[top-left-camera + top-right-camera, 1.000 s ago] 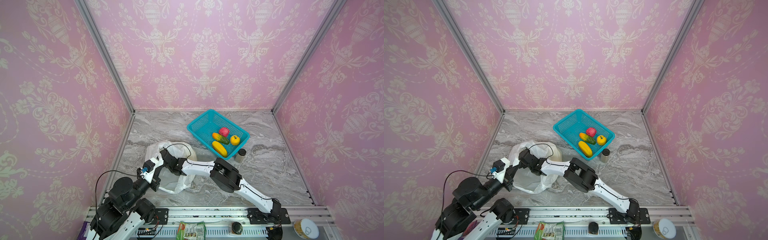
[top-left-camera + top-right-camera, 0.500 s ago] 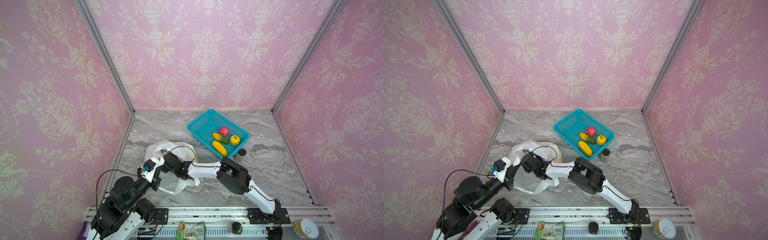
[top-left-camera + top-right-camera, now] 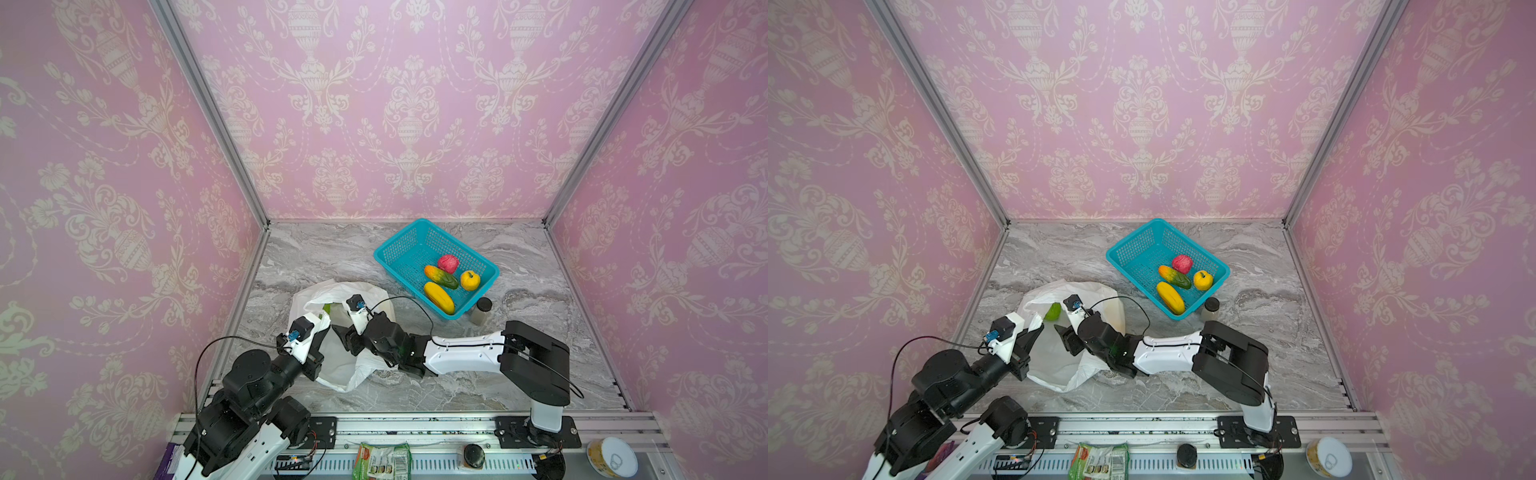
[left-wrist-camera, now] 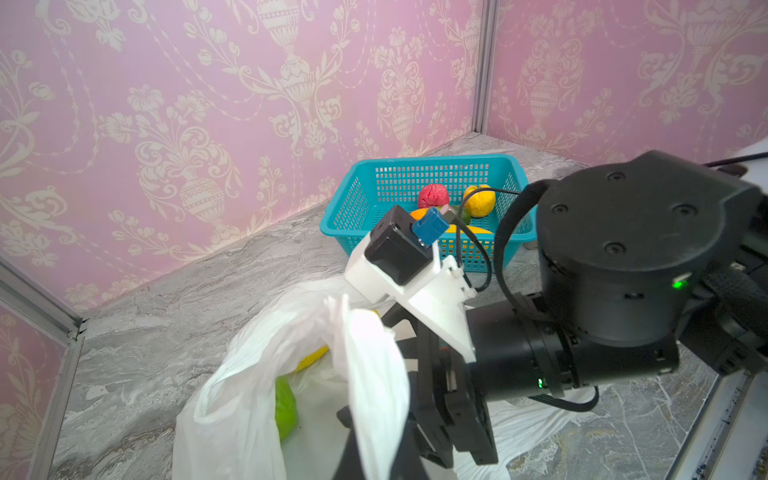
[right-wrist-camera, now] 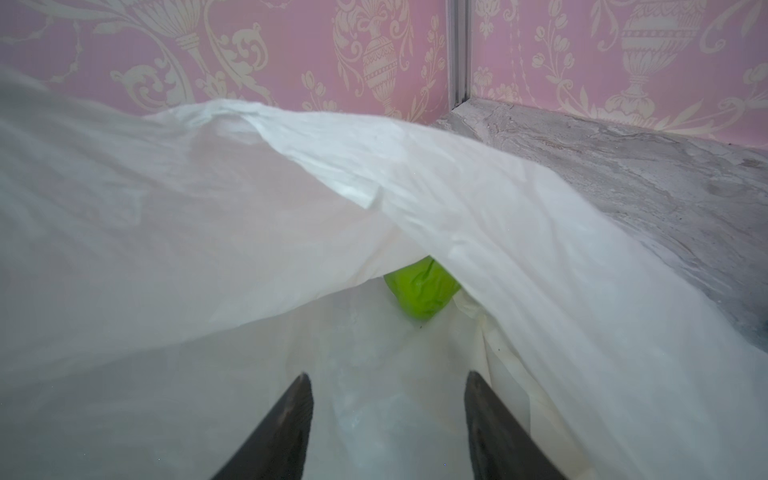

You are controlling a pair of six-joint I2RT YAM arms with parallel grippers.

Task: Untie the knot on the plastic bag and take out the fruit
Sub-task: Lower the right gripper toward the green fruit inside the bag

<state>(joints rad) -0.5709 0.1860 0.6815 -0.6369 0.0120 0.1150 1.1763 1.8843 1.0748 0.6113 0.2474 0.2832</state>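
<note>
The white plastic bag (image 3: 340,365) (image 3: 1054,365) lies at the front left with its mouth held open. No knot shows in any view. My left gripper (image 4: 374,449) (image 3: 325,321) is shut on a strip of the bag's rim (image 4: 374,374) and holds it up. My right gripper (image 5: 386,376) (image 3: 1065,334) is open inside the bag's mouth, with only the bag's floor between its fingers. Deeper in the bag a green fruit (image 5: 422,291) (image 3: 327,308) (image 3: 1053,311) lies clear of the fingertips. In the left wrist view a yellow fruit (image 4: 309,359) lies beside it.
A teal basket (image 3: 399,243) (image 3: 1133,245) at the back right holds a pink-red ball (image 3: 448,263), an orange-green mango (image 3: 440,277), a yellow apple (image 3: 470,280) and a yellow banana (image 3: 439,297). A small dark-lidded jar (image 3: 481,309) stands at its near corner. The left wall is close to the bag.
My right gripper has drawn back toward the front right within the bag's mouth, and its jaws have narrowed. The left gripper keeps its hold and has not moved.
</note>
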